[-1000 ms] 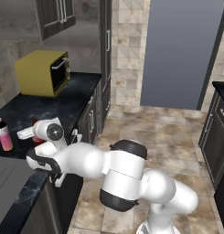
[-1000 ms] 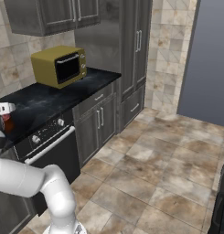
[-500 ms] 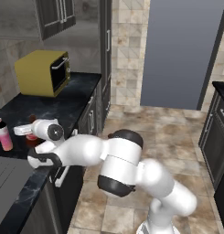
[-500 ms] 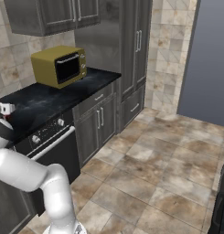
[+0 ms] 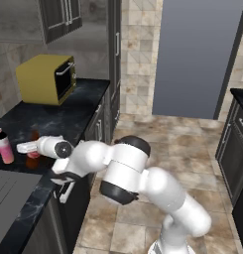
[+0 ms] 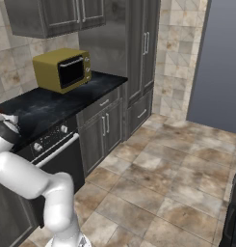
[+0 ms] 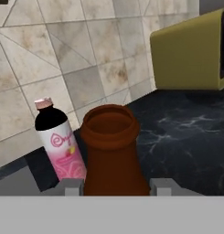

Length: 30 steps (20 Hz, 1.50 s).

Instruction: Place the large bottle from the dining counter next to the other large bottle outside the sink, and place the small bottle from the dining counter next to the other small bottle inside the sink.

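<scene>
Arm swung; brown bottle (image 7: 112, 151) beside pink bottle (image 7: 58, 141).

The large bottle from the dining counter (image 7: 112, 153) is dark reddish brown glass, while the other large bottle (image 7: 58, 142) has a pink body with a red swirl print, a black upper part and a dusty pink cap. The counter (image 5: 68, 111) is black with faint grey marbling, the microwave (image 6: 63, 69) mustard yellow with a dark door, and the wall tiles (image 7: 72, 50) mottled beige and brown. Cabinets (image 6: 105, 130) are dark grey with silver handles, the floor (image 6: 158, 183) is brown-beige stone tile, and the arm (image 5: 143, 176) is white with black joints
</scene>
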### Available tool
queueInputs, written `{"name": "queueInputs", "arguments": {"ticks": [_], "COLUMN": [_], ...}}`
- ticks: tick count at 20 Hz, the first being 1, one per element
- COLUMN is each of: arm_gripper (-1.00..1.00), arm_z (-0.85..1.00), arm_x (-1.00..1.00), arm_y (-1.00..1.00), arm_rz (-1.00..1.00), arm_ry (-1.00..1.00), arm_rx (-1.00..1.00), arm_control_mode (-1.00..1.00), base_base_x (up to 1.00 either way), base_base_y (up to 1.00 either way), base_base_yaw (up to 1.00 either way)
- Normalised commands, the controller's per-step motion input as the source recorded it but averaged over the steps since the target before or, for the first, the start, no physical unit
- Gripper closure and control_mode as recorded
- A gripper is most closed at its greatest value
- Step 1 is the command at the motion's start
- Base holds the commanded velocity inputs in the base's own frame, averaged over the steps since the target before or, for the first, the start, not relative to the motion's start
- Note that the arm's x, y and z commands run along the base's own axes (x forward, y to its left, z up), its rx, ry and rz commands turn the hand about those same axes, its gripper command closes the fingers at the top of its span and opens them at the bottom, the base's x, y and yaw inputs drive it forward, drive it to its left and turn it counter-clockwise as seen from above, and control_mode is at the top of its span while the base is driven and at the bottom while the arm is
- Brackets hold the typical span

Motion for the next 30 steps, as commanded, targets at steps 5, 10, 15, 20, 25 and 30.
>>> {"name": "queueInputs", "arguments": {"ticks": [5,10,15,20,25,30], "arm_gripper": [1.0,1.0,1.0,-1.0,-1.0,-1.0], "arm_z": [-0.16,-0.21,-0.24,-0.26,-0.03,0.01], "arm_x": [0.17,0.32,0.17,0.09,-0.01,-0.05], "arm_y": [0.21,0.33,0.39,0.28,0.0,0.0], "arm_rz": [0.01,0.01,0.01,0.01,0.01,0.03], "arm_ry": [0.04,0.08,0.07,0.05,0.0,0.0], "arm_rx": [0.0,0.0,0.0,-0.01,0.0,0.0], "arm_control_mode": [-1.0,-1.0,-1.0,-1.0,-1.0,-1.0], "base_base_x": [0.0,0.0,0.0,0.0,0.0,0.0], "base_base_y": [0.0,0.0,0.0,0.0,0.0,0.0], "base_base_yaw": [0.0,0.0,0.0,0.0,0.0,0.0]}}
